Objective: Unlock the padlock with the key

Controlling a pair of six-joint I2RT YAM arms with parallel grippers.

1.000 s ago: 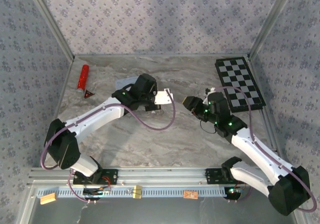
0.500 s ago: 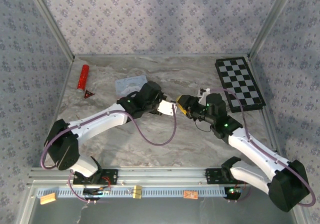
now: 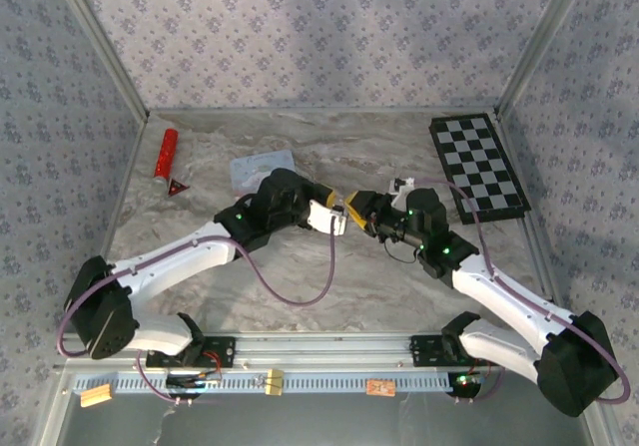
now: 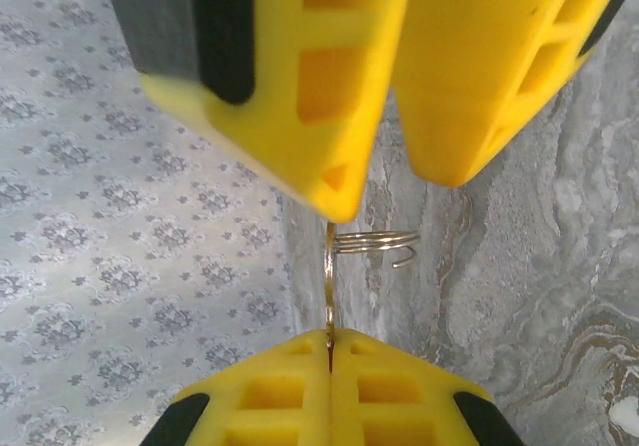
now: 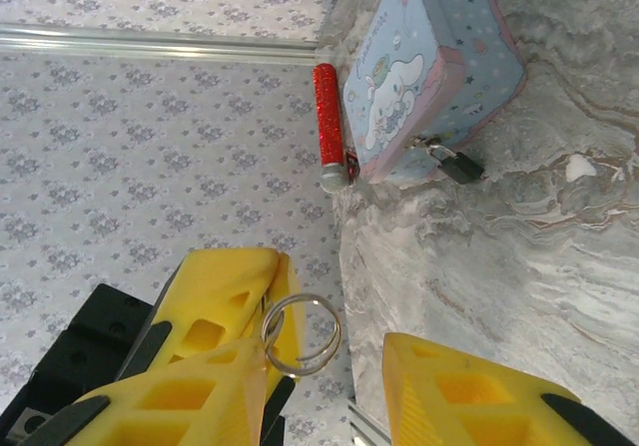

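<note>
I have both arms reaching in from their bases toward the middle of the counter [image 3: 379, 286], meeting almost tip to tip. The left arm runs from a low elbow at the near left, its forearm slanting up and right to a wrist turned to face the other arm. The right arm mirrors it, with its elbow at the near right and its forearm slanting up and left. The left end effector [image 4: 330, 336] is fully closed, its yellow fingers pressed together on a thin strip of metal seen edge-on, with the key ring [image 5: 300, 336] standing out beyond the tips. I cannot tell whether the pinched metal is the key's blade. The right end effector [image 5: 321, 346] is partly open, with a clear gap between its fingers. It sits right at the ring, and I cannot see it gripping anything. The padlock [image 5: 454, 164] is well apart from both, hanging at the near edge of the light-blue cartoon tin [image 5: 429, 57], which lies on the counter behind the left wrist. A red glittery tube [image 5: 328, 122] lies beside the tin, and a checkerboard [image 3: 477, 167] lies at the far right.
</note>
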